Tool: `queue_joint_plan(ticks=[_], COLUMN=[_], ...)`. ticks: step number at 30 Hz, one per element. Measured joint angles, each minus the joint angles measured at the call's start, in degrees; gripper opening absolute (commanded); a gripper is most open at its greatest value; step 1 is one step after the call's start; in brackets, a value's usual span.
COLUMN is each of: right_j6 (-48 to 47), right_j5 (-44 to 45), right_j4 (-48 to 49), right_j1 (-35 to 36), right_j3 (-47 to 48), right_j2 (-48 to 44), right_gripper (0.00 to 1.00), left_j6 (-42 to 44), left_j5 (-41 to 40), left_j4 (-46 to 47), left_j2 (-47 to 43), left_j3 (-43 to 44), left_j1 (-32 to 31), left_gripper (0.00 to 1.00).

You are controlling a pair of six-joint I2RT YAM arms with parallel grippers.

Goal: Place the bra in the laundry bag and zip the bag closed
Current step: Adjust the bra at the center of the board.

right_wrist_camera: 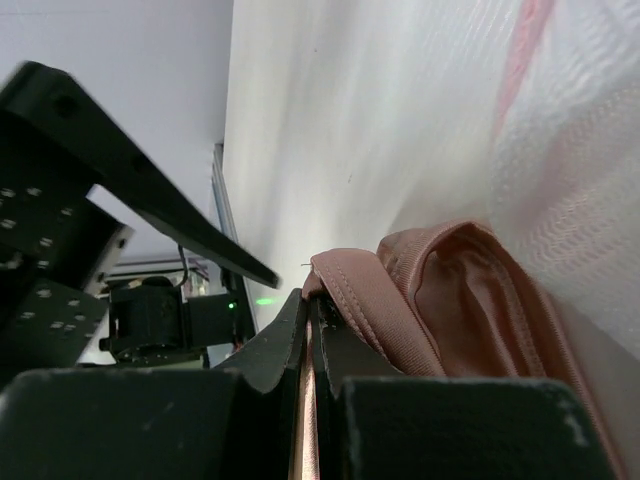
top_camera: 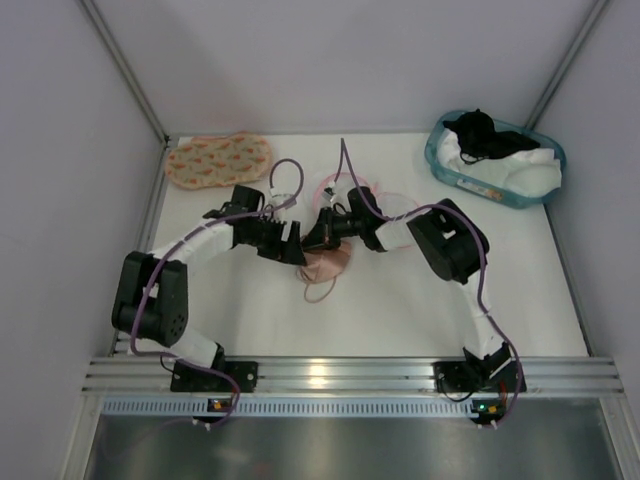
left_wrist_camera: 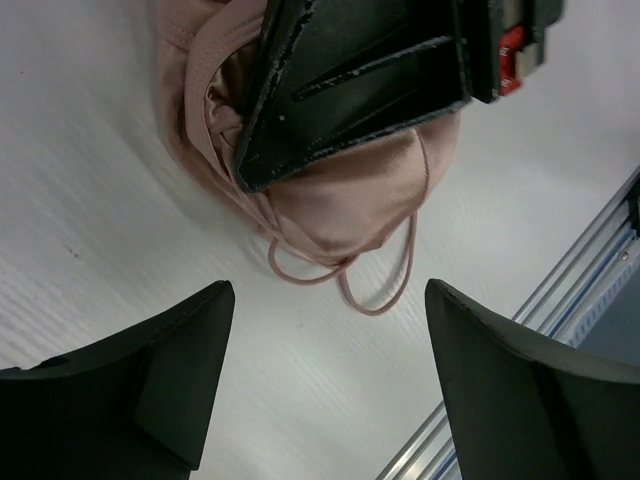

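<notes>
Aluminium rail [top_camera: 330,375] along the near edge of the white bench [top_camera: 430,300] carries both black arm bases, the left one toward the near left corner and the right one toward the near right corner. Both arms bend inward and meet over the middle of the bench.

There the salmon-pink satin bra [top_camera: 330,268] lies bunched on the surface, with a thin strap looping out toward the near edge. The left end effector [left_wrist_camera: 328,300] hangs low on the side of the bra facing the left edge. Its fingers are spread wide, with nothing between them, and they are clear of the fabric. The right end effector [right_wrist_camera: 312,310] has its fingers pressed together, pinching a folded edge of the bra, and a strip of pink runs down between them.

Just beyond, against the bra's far side, lies the round white mesh laundry bag with a pink zipper rim [right_wrist_camera: 590,170]. The right arm partly hides it from above, and whether any of the bra sits inside it I cannot tell.

At the far left corner rests an orange-printed peanut-shaped padded piece [top_camera: 218,160] with pink trim. At the far right corner stands a teal plastic basket [top_camera: 432,152] holding white and black garments.
</notes>
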Motion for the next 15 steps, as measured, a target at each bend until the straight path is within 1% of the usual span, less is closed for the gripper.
queue_joint_plan(ticks=[4,5,6,8,9,11,12,14,15], right_j6=[0.0,0.0,0.0,0.1,0.0,-0.9,-1.1,-2.1,-2.7], right_j5=[0.0,0.0,0.0,-0.1,-0.2,1.3,0.9,0.3,0.0], right_j4=[0.2,0.2,0.2,0.2,0.0,-0.7,-1.8,-4.4,-6.3], right_j1=[0.0,0.0,0.0,0.0,0.0,-0.8,-1.5,-3.0,-4.0], right_j3=[0.0,0.0,0.0,0.0,-0.1,-1.0,-2.3,-4.5,-5.7], right_j2=[0.0,0.0,0.0,0.0,-0.1,-0.9,-2.0,-5.2,-7.6], right_gripper=[0.0,0.0,0.05,0.18,0.29,0.39,0.42,0.46,0.51], left_j6=[-2.4,-3.1,-4.6,-6.0,-6.7,-7.9,-8.5,-9.1,-9.1], left_j5=[-3.2,-4.2,-4.6,-5.5,-6.3,-6.0,-5.5,-5.0,-4.8], left_j4=[3.5,4.0,4.4,4.7,4.9,3.8,3.6,3.5,3.5], left_j2=[6.2,8.0,10.2,12.5,14.2,16.7,17.4,18.4,18.6], left_j3=[0.0,0.3,0.8,2.6,3.9,5.6,6.2,7.2,7.3], left_j1=[-2.6,-2.8,-2.8,-2.7,-2.7,-2.4,-2.4,-2.2,-2.1], left_gripper=[0.72,0.61,0.52,0.32,0.19,0.11,0.06,0.01,0.0])
